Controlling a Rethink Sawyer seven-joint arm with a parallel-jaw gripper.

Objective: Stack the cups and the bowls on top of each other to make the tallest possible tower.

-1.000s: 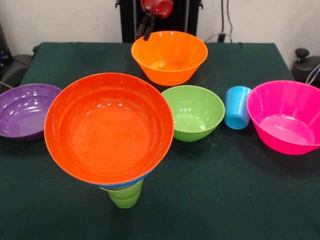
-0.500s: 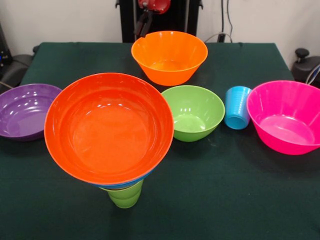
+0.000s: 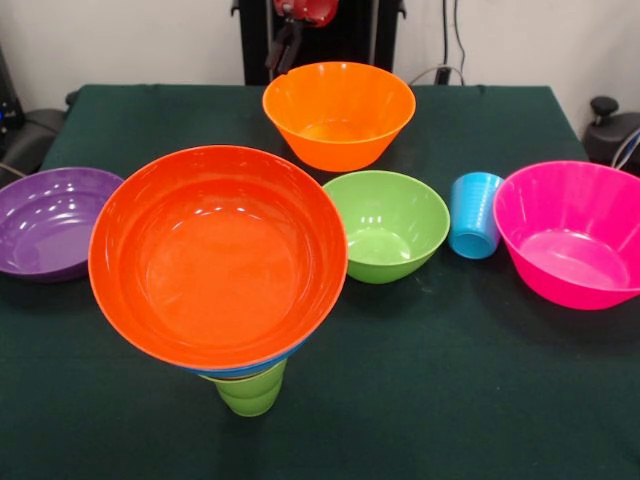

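From the front view, the tower is standing at about seven o'clock on the table (image 3: 480,400): a green cup (image 3: 250,392) at the bottom, a thin blue rim (image 3: 250,368) showing above it, and a big red-orange bowl (image 3: 218,257) sitting on top, its mouth tilting a little toward me. The other pieces are waiting around it. A purple bowl (image 3: 45,220) is lying at nine o'clock, a green bowl (image 3: 387,224) near the centre, a blue cup (image 3: 475,214) just beside it at three o'clock, touching or almost touching the pink bowl (image 3: 572,232). An orange bowl (image 3: 339,113) is sitting at twelve o'clock.

The gripper (image 3: 280,55) is hanging at the top edge, just behind the left rim of the orange bowl. One second ago it was showing lower and more fully; now it is drawing upward and away, so only the dark tips and a red part are showing. I cannot tell if the claw is released or clenched, but it is carrying nothing that I can see.

To my judgement, the arm is retreating between two steps, and five pieces are still waiting to be stacked.
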